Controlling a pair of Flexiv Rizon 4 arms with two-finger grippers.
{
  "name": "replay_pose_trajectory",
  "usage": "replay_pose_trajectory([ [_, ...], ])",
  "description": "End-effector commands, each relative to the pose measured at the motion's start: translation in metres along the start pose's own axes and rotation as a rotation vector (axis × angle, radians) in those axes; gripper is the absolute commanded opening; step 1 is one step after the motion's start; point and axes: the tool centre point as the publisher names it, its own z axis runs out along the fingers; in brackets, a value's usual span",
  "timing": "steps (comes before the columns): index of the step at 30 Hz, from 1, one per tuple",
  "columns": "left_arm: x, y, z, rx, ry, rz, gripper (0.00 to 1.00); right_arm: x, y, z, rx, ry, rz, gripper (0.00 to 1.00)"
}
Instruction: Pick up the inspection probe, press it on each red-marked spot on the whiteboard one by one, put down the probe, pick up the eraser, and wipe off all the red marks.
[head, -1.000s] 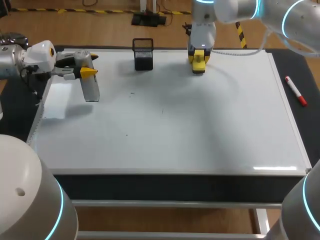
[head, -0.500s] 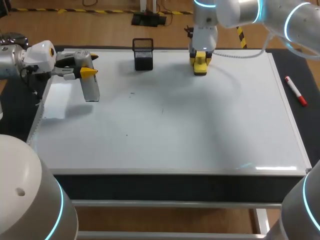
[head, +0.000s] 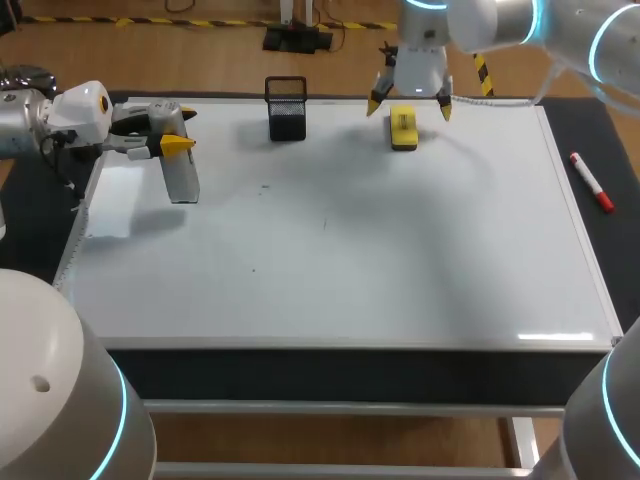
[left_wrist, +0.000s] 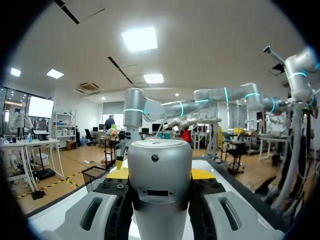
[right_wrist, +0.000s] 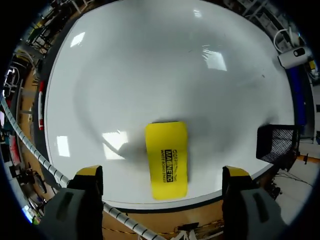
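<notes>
The yellow eraser (head: 403, 128) lies flat on the whiteboard (head: 330, 250) near its far edge. My right gripper (head: 410, 105) hangs just above it, open, one finger on each side and neither touching. In the right wrist view the eraser (right_wrist: 166, 159) lies between the spread fingertips (right_wrist: 90, 171). At the board's left edge my left gripper (head: 165, 140) is shut on the inspection probe (head: 181, 176), a grey cylinder pointing down at the board. In the left wrist view the probe (left_wrist: 160, 190) fills the space between the fingers. I see no red marks on the board, only tiny dark specks.
A black mesh basket (head: 287, 108) stands at the far edge, left of the eraser, and shows beside it in the right wrist view as the basket (right_wrist: 275, 142). A red marker (head: 591, 182) lies on the dark strip to the right of the board.
My right gripper has opened, let go of the eraser and risen a little; the eraser now lies on the board. The left arm and probe have not moved.
</notes>
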Motion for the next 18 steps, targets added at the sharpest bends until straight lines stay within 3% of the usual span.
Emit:
replay_pose_trajectory([
  [1, 0.0, -0.001, 0.0, 0.0, 0.0, 0.001, 0.0, 0.023, 0.014, -0.034, 0.028, -0.118, 0.102, 1.0],
  [11, 0.0, -0.001, 0.0, 0.0, 0.0, 0.001, 0.0, 0.05, 0.008, -0.082, -0.12, -0.426, 0.567, 1.0],
  [15, 0.0, -0.001, 0.0, 0.0, 0.0, 0.001, 0.0, 0.055, 0.005, -0.107, -0.183, -0.481, 0.691, 1.0],
  [18, 0.0, -0.001, 0.0, 0.0, 0.0, 0.001, 0.0, 0.059, 0.002, -0.126, -0.236, -0.441, 0.78, 1.0],
])
